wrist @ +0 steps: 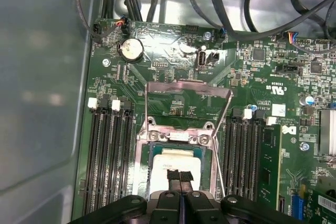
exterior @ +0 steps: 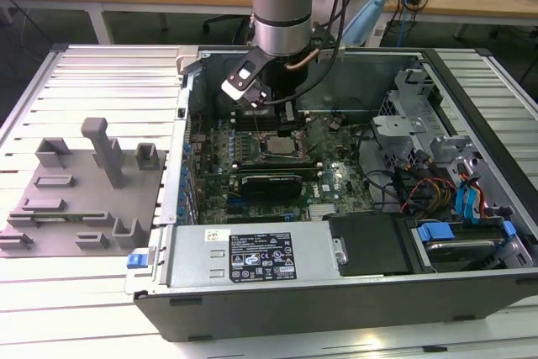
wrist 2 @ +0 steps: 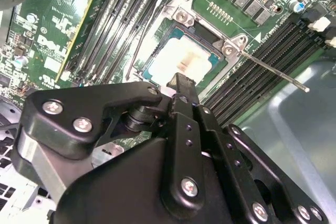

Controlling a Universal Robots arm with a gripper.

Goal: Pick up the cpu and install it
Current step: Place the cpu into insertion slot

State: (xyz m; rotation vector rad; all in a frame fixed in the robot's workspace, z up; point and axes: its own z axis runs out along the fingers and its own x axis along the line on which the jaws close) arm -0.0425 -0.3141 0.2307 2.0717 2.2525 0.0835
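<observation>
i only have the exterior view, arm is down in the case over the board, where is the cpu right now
Observer: In the first wrist view the cpu lies flat inside the socket, pale top up.
Operator: is the tool holding it
Observer: No. The tool has its fingertips shut together right over the chip's top. I cannot tell whether they touch it.
Operator: is the socket clamp closed
Observer: No, the metal frame is swung back off the socket, not over the chip.
</observation>
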